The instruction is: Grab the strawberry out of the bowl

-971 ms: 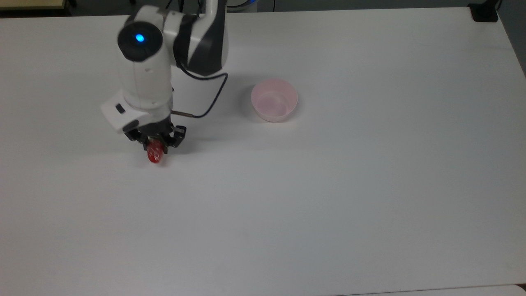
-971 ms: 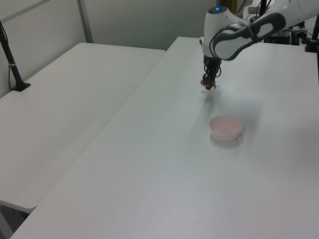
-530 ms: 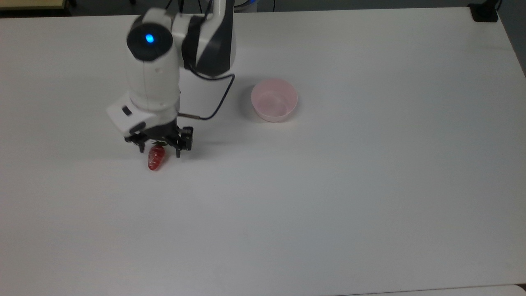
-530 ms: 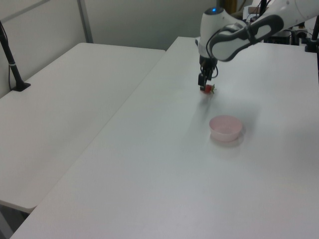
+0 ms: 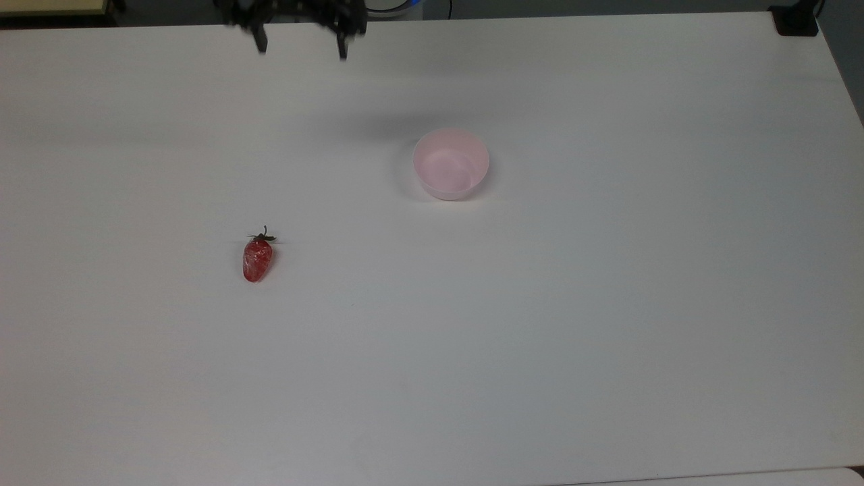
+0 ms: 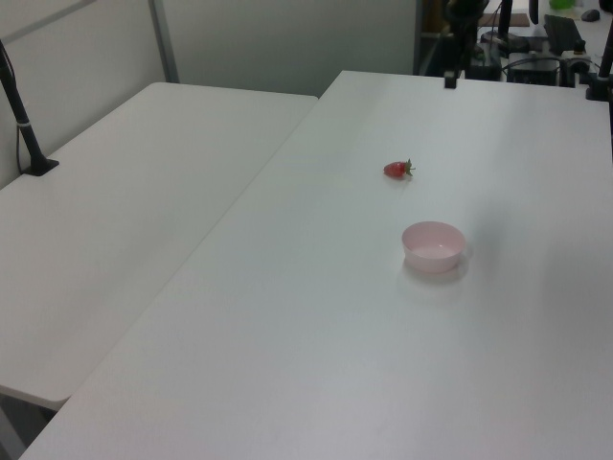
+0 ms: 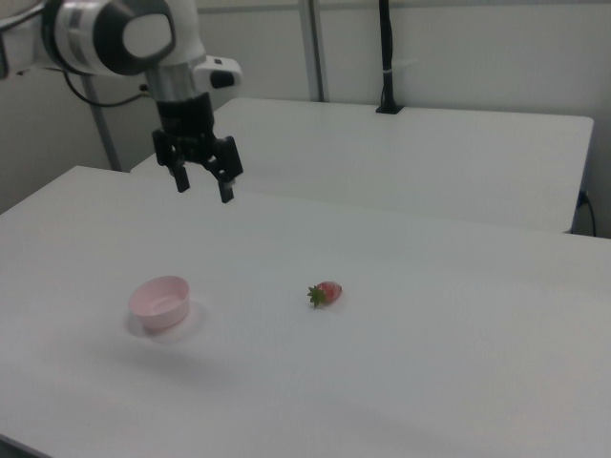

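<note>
High above the white table (image 7: 458, 363), hanging with the gripper (image 7: 203, 186) pointing down, white arm (image 7: 115, 36) reaching in from the right view's upper left. Showing two dark fingers (image 7: 227, 191) spread wide apart, holding nothing. Peeking into the top view at the upper edge as two dark finger tips, gripper (image 5: 300, 46) open there too. Sitting at the far edge of the table in the left view, gripper (image 6: 450, 79) small and dark.

Showing no words or labels to read on the arm, the table or the things on it.

Lying on its side on the bare table, strawberry (image 5: 257, 259) well apart from the fingers and far below them. Pointing its green leafy end toward the top view's upper edge, red tip toward the lower edge. Resting out of the bowl (image 5: 450, 164), well to the top view's left of it and a bit lower. Standing upright, pink bowl with nothing inside. Lying to the right view's right of the bowl (image 7: 161, 301), strawberry (image 7: 326, 293) with leaves facing the bowl. Sitting beyond the bowl (image 6: 433, 246) in the left view, strawberry (image 6: 397, 170) between bowl and gripper.
</note>
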{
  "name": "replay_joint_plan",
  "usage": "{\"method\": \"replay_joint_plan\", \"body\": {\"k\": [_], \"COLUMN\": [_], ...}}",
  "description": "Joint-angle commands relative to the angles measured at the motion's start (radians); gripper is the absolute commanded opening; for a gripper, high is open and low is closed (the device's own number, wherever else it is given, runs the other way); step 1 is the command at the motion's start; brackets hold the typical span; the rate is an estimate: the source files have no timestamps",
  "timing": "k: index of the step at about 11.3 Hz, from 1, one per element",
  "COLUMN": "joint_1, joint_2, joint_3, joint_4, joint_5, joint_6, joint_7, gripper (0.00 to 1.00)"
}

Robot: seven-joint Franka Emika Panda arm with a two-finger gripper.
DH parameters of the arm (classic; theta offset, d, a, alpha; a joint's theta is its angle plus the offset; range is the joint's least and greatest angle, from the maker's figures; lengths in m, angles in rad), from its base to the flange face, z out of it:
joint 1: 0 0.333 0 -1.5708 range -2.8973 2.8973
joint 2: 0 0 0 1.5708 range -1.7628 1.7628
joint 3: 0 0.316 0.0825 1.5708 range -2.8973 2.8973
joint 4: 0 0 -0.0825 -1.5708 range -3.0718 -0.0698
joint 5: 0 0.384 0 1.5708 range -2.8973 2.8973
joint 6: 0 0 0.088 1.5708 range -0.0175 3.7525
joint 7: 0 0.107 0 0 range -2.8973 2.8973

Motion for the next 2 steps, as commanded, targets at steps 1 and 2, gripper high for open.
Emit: {"method": "replay_joint_plan", "body": {"k": [1,2], "joint_1": [-0.013,-0.013], "joint_2": [-0.038,-0.035], "joint_3": [0.039,0.039], "joint_4": [-0.049,-0.048], "joint_5": [-0.009,-0.012], "joint_6": [-0.008,-0.003], "joint_7": [0.006,0.009], "gripper": [1.00,1.00]}}
